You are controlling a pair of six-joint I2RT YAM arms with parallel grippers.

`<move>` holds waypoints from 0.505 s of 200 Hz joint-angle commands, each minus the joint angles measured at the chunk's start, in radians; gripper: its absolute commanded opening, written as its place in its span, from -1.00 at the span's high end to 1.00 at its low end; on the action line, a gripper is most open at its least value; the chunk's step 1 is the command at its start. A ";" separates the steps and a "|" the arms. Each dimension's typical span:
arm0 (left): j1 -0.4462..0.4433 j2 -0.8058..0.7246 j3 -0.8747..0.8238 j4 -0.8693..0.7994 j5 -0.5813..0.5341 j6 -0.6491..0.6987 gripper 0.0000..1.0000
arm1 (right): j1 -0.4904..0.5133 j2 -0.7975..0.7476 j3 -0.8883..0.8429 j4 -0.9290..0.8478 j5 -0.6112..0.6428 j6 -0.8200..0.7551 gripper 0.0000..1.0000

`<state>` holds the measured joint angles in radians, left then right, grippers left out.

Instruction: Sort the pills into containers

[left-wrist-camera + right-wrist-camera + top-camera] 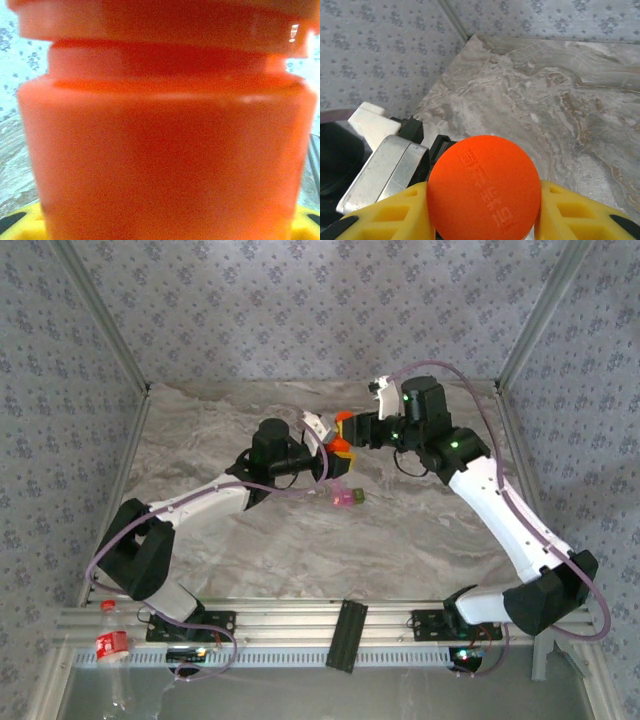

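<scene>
Even diffuse light throughout, soft faint shadows on the pale tabletop (250, 560), left wrist view heavily blurred, orange bottle (160, 150) too close for focus, small glare patch at 2 o'clock, right wrist view sharp, colours saturated.

Illegible embossed lettering on the orange cap (483, 187)

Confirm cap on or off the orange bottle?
On: the cap sits flush atop the bottle; fingers of the right end effector press its sides.

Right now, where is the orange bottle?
Top view, middle of the table: the bottle is gripped by the left tool and right tool, just behind the pink-green boxes.
</scene>
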<state>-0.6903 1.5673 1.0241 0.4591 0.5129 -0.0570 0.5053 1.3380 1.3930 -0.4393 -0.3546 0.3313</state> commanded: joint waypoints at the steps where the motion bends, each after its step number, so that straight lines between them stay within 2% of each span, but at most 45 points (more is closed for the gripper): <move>1: -0.046 -0.006 0.019 0.121 -0.075 0.041 1.00 | 0.062 0.034 -0.061 0.011 0.111 0.141 0.20; 60: -0.061 0.025 0.008 0.179 -0.149 0.016 1.00 | 0.082 0.029 -0.105 0.073 0.167 0.193 0.18; 83: -0.060 0.035 0.010 0.185 -0.163 0.012 1.00 | 0.072 0.024 -0.088 0.046 0.152 0.185 0.13; 101: -0.059 0.039 0.011 0.182 -0.173 0.010 1.00 | 0.052 0.014 -0.083 0.037 0.136 0.174 0.00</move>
<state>-0.7090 1.6115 1.0039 0.5026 0.3382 -0.0731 0.5480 1.3388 1.3132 -0.3500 -0.1707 0.4904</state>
